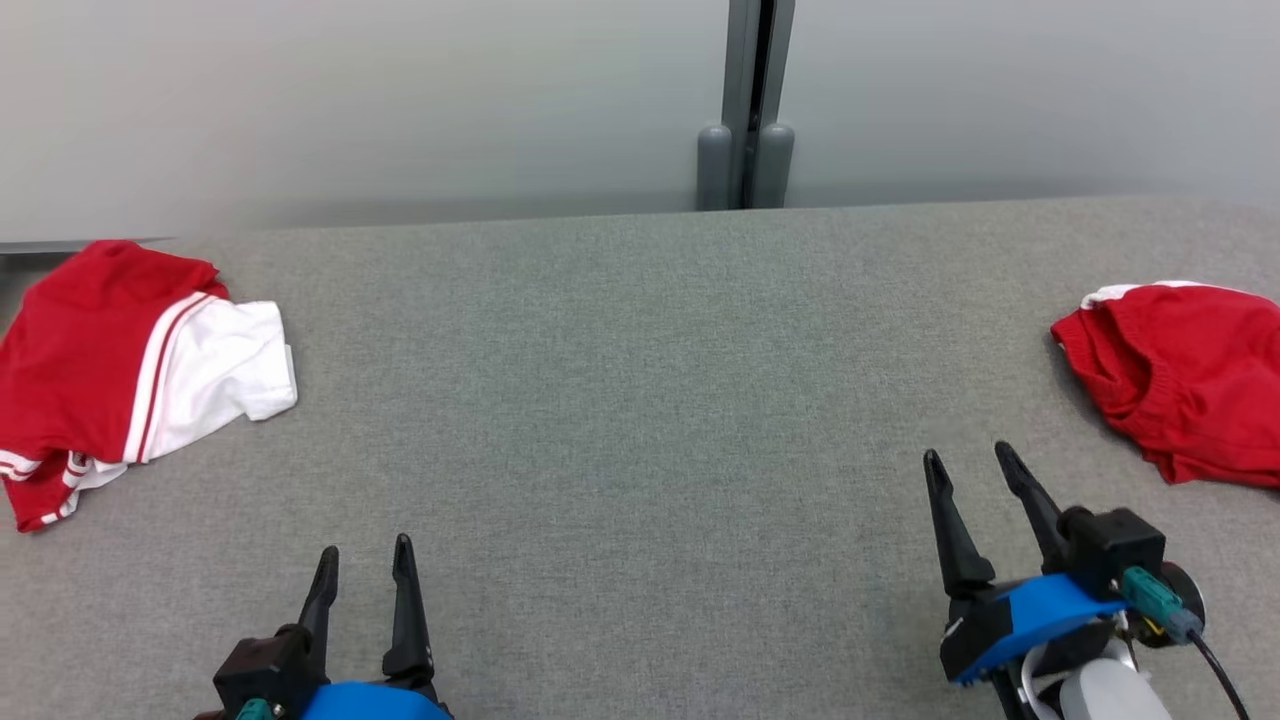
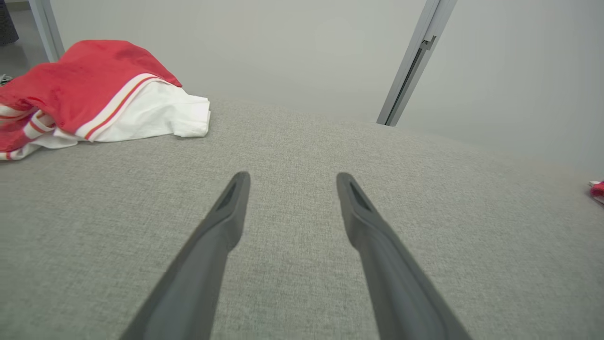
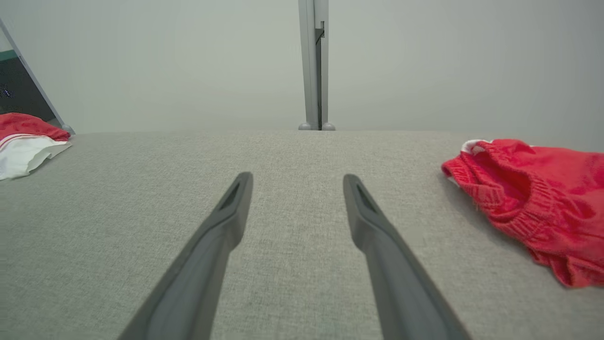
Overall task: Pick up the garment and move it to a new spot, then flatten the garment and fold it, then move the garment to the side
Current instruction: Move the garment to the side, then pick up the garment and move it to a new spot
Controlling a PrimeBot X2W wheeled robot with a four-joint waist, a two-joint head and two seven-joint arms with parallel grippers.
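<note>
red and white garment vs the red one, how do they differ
The red and white garment has a white panel and stripes; the red garment is nearly all red with a gathered band. The red and white garment lies at the robot's left, the red garment at its right. Both lie bunched on the table.

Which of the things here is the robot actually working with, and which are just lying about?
Part of the job: red shorts, crumpled at the right, probably next to fold; left gripper and right gripper, both open; grey table.
Lying about: red-and-white garment at the left, seemingly set aside; grey post behind.
</note>
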